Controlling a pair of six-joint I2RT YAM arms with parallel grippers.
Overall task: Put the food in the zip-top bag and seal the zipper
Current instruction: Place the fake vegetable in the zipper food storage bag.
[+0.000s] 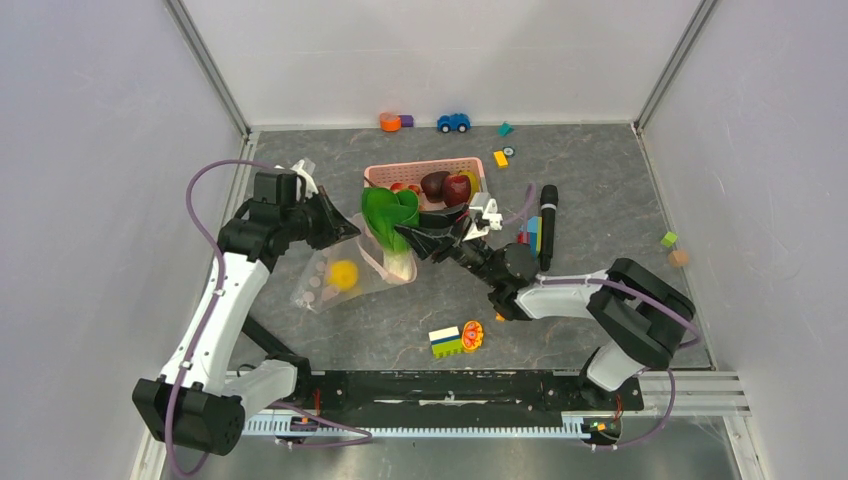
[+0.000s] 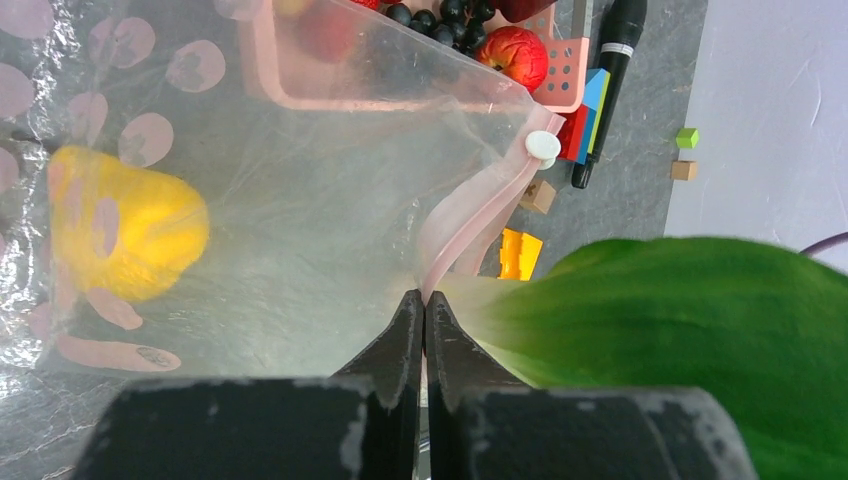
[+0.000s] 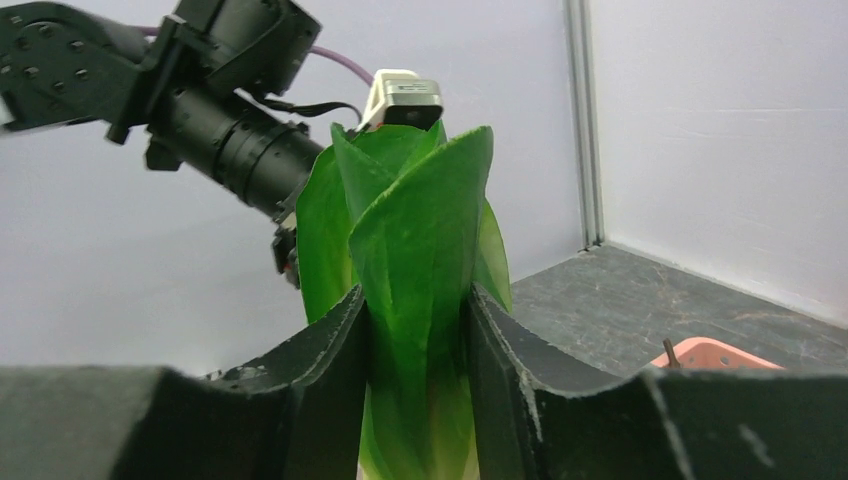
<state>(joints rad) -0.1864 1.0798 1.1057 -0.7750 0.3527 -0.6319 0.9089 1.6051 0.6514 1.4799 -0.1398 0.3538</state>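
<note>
Bag (image 1: pixel 335 275): lies on the table (image 1: pixel 600 200) left of centre, mouth towards the basket (image 1: pixel 385 172). One yellow fruit (image 1: pixel 344 273) is inside.

Zipper (image 2: pixel 470 225): unsealed. The pink strip stands parted, and the left gripper (image 2: pixel 424 300) has its fingers pressed together on the strip, holding that edge up.

Bok choy (image 1: pixel 392 225): upright at the bag's mouth, white base down and leaves above. Whether the base has passed the edge cannot be told. The right gripper (image 3: pixel 415 295) has a finger against each side of the leaves, so I take it as gripped.

Outstanding: the red apple (image 1: pixel 458 187), a darker fruit (image 1: pixel 435 184) and the berries (image 2: pixel 440 15) are in the basket.

Assessment: early stage. One item bagged, one at the mouth, several to load, sealing not begun.
</note>
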